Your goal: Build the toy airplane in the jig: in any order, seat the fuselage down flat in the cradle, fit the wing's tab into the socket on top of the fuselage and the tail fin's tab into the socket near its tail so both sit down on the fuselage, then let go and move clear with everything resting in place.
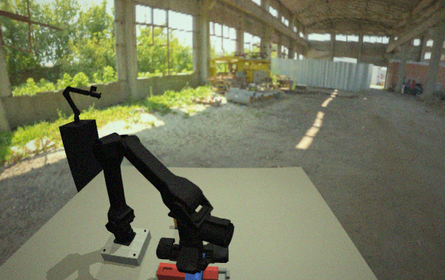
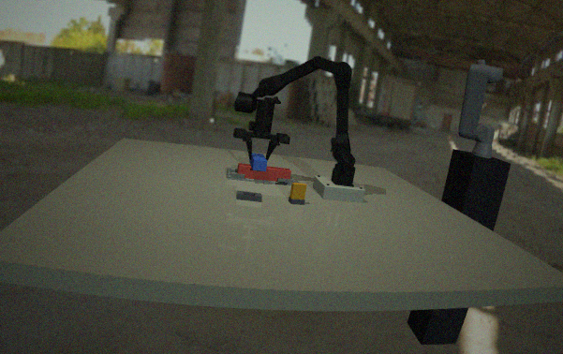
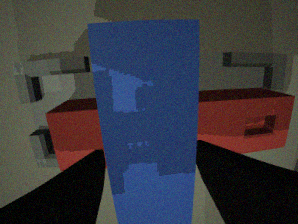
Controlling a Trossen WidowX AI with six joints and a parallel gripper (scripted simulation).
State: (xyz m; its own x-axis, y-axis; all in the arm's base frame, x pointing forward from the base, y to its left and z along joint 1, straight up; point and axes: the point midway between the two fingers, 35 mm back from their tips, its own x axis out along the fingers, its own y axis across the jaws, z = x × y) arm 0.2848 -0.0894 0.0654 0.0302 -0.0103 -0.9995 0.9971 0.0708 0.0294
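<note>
The red fuselage [image 1: 210, 273] [image 2: 275, 173] [image 3: 225, 120] lies in the grey jig cradle [image 2: 232, 175] [image 3: 250, 59], its tail socket uncovered. The blue wing [image 2: 259, 163] [image 3: 150, 100] lies crosswise on the fuselage's middle; its tab and the wing socket are hidden, and I cannot tell whether it is fully down. My gripper [image 2: 259, 160] [image 3: 149, 152] is closed on the wing, with its fingers pointing down on both sides of it, against its edges. The orange tail fin [image 1: 175, 222] [image 2: 298, 191] stands upright in a small dark holder [image 2: 297, 201], apart from the fuselage.
A low dark grey block [image 2: 248, 196] lies on the table [image 2: 177, 234] near the fin holder. The arm's pale base plate [image 1: 126, 252] [image 2: 341, 191] is beside the jig. A second arm stands on a black pedestal [image 1: 81, 148] [image 2: 477, 187] off the table.
</note>
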